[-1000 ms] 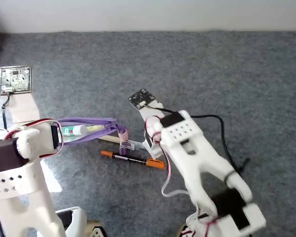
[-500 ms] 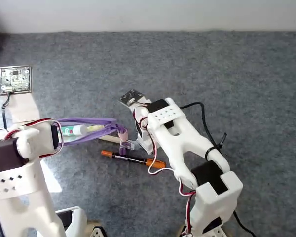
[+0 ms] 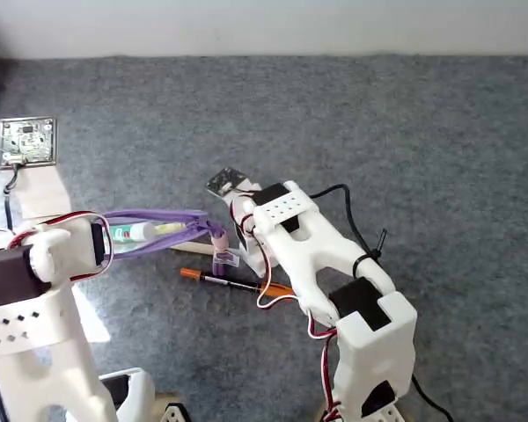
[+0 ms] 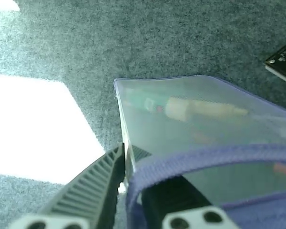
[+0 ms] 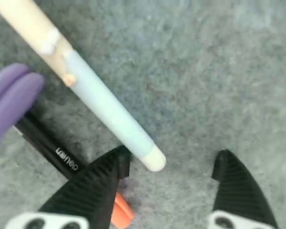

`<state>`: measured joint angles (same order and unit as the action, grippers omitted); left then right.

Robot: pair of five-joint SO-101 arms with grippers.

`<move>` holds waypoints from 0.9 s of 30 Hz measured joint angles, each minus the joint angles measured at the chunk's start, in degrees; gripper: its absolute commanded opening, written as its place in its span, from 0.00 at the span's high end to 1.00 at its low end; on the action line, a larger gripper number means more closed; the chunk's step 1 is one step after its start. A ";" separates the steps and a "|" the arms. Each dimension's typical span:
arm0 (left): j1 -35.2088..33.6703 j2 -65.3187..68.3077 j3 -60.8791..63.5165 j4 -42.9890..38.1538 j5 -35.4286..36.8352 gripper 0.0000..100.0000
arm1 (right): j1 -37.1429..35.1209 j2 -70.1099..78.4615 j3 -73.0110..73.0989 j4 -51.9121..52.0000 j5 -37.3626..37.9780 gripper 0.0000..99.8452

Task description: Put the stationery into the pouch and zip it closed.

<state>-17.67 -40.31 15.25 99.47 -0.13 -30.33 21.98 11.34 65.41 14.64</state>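
A clear pouch (image 3: pixel 154 233) with purple zip trim lies on the grey carpet, and my left gripper (image 3: pixel 101 243) is shut on its near end. The left wrist view shows the pouch (image 4: pixel 195 124) pinched at its edge by the left gripper (image 4: pixel 133 179), with a green-and-white tube (image 4: pixel 176 106) inside. My right gripper (image 3: pixel 244 250) hangs just right of the pouch's mouth. Seen from its wrist, the right gripper (image 5: pixel 174 160) is open over the tip of a pale cream-and-blue pen (image 5: pixel 105 112). Beside it lie a black pen with an orange end (image 5: pixel 62 149) and the purple zip pull (image 5: pixel 12 98).
The black-and-orange pen (image 3: pixel 238 283) lies in front of the pouch's mouth, with the pale pen (image 3: pixel 192 249) just behind it. A small circuit board (image 3: pixel 26 141) on a white strip sits at the far left. Open carpet stretches to the right and back.
The right arm has swung left, bringing its gripper close to the pouch's mouth and the pens. The left arm and the pouch have not moved.
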 measured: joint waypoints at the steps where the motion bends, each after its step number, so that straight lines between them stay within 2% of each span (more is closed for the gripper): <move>1: 0.00 0.00 0.00 0.00 0.00 0.99 | 0.09 0.00 -0.09 -0.09 0.00 0.95; 2: 0.00 0.00 0.00 0.00 0.00 0.99 | 0.35 0.00 -0.35 -0.09 0.00 1.00; 4: 0.00 0.00 0.00 0.00 0.00 0.99 | 0.97 0.00 -0.97 -0.70 0.00 0.97; 10: 0.00 0.00 0.00 0.00 0.00 0.99 | 3.60 0.09 -1.05 -0.97 4.04 0.99; 22: 0.00 0.00 0.00 0.00 0.00 0.99 | 8.44 -5.54 -0.09 6.95 5.36 0.99; 24: 0.00 0.00 0.00 0.00 0.00 0.99 | 8.26 -6.24 -0.09 7.21 6.07 0.95; 27: 0.00 0.00 0.00 0.00 0.00 0.99 | 6.77 -6.42 -0.09 7.21 10.20 0.81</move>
<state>-17.67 -40.31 15.25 99.47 -0.13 -23.56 15.56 11.25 72.62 24.84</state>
